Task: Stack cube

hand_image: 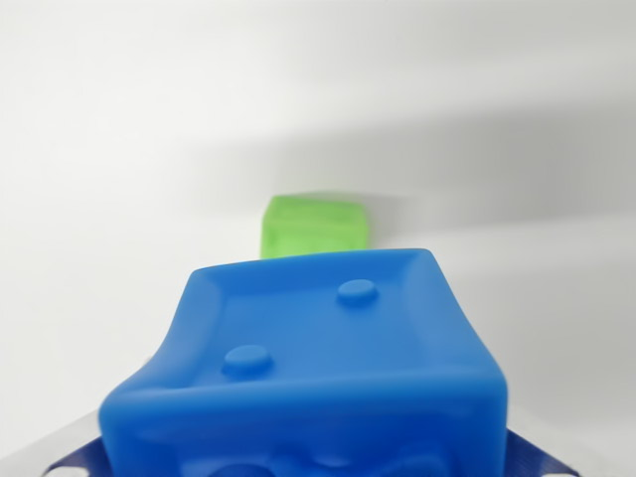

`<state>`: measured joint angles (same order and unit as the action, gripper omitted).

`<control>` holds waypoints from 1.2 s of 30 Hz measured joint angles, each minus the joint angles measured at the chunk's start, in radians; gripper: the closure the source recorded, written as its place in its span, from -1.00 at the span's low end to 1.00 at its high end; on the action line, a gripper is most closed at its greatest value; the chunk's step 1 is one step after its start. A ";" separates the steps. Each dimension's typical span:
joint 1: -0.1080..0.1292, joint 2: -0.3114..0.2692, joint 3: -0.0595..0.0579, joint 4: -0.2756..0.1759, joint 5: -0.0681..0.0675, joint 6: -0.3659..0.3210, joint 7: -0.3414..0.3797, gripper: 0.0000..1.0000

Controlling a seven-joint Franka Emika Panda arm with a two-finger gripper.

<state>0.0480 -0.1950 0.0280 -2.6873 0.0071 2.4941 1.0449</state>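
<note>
A blue cube (318,368) with raised dots on its faces fills the lower half of the wrist view, very close to the camera. Blue-padded fingers (75,462) show at the bottom corners on either side of it, so the gripper (308,467) is shut on the blue cube. Beyond it, on the white surface, sits a green cube (313,226), slightly blurred; its lower part is hidden behind the blue cube's top edge. The two cubes look apart, the green one farther away.
A white tabletop (119,149) spreads all around. A soft grey shadow band (477,169) runs across the surface behind and to the right of the green cube.
</note>
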 joint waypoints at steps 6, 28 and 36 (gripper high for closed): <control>0.007 -0.037 0.005 -0.030 0.002 -0.006 0.019 1.00; 0.019 0.041 0.010 -0.089 0.006 0.122 0.047 1.00; 0.019 0.116 0.010 -0.092 0.004 0.200 0.049 1.00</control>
<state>0.0668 -0.0787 0.0376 -2.7792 0.0112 2.6941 1.0944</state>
